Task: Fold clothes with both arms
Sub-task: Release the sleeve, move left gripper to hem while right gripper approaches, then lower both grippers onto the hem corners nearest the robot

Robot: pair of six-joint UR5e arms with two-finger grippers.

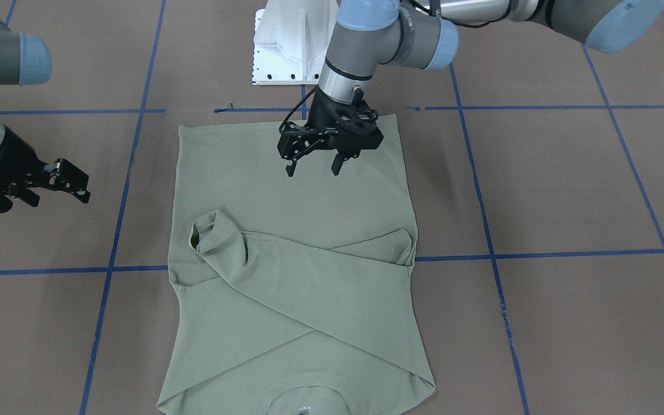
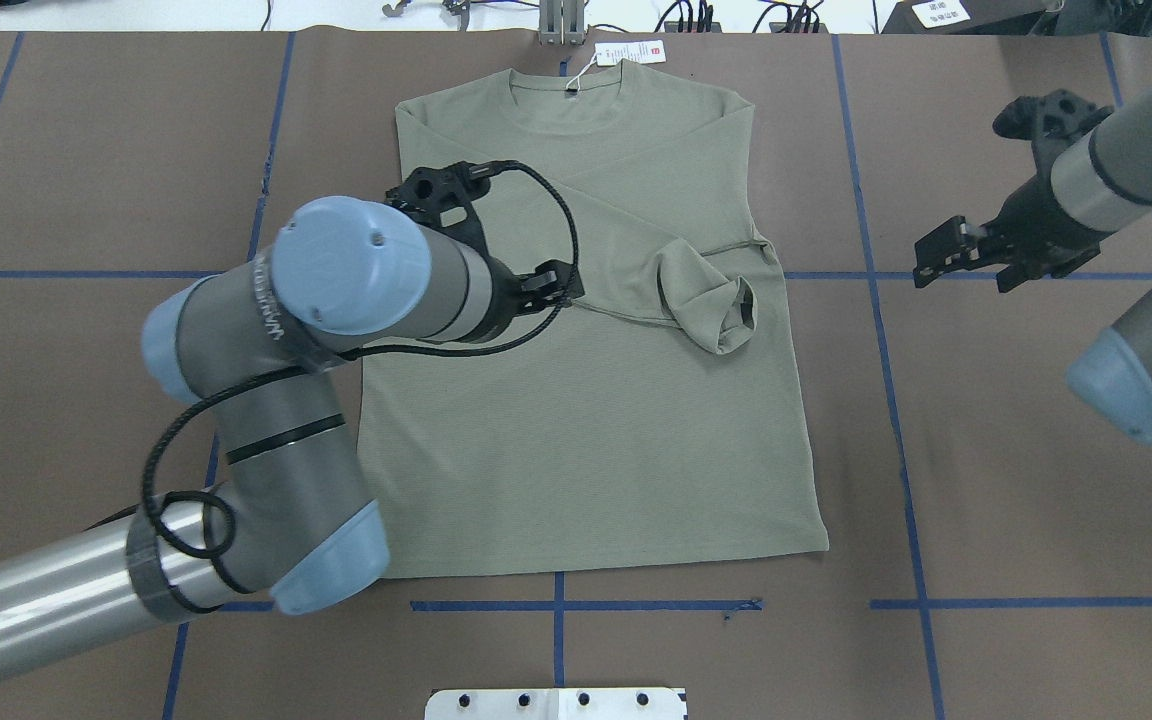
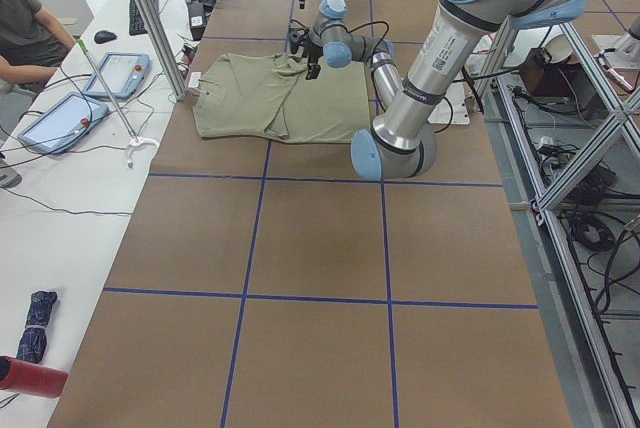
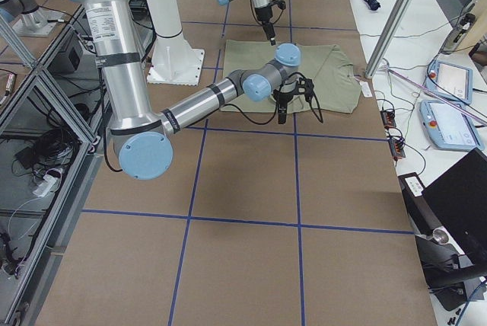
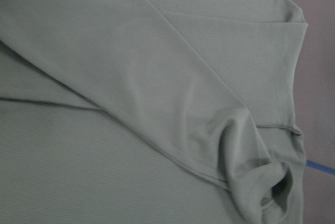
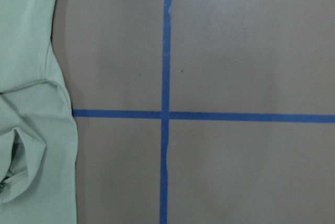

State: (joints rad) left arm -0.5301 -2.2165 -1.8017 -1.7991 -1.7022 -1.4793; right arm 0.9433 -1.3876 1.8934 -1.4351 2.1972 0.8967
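Observation:
The pale sage-green shirt (image 1: 309, 300) lies flat on the brown table with its collar (image 2: 566, 100) at the far side. Both sleeves are folded across the chest. One cuff (image 2: 716, 310) bunches up near the shirt's right edge, and it also shows in the left wrist view (image 5: 277, 182). A white hang tag (image 2: 631, 52) rests beyond the collar. My left gripper (image 1: 313, 168) hovers above the shirt's body, open, with nothing between its fingers. Off the cloth, to the shirt's right over bare table, my right gripper (image 1: 81, 189) is open and empty.
The white bolted pedestal (image 1: 291, 46) stands just behind the hem. Blue tape lines (image 6: 166, 115) grid the table. A side bench holds tablets (image 3: 60, 118) and cables, with a person (image 3: 25, 28) seated there. Metal frame posts (image 3: 150, 28) edge the table.

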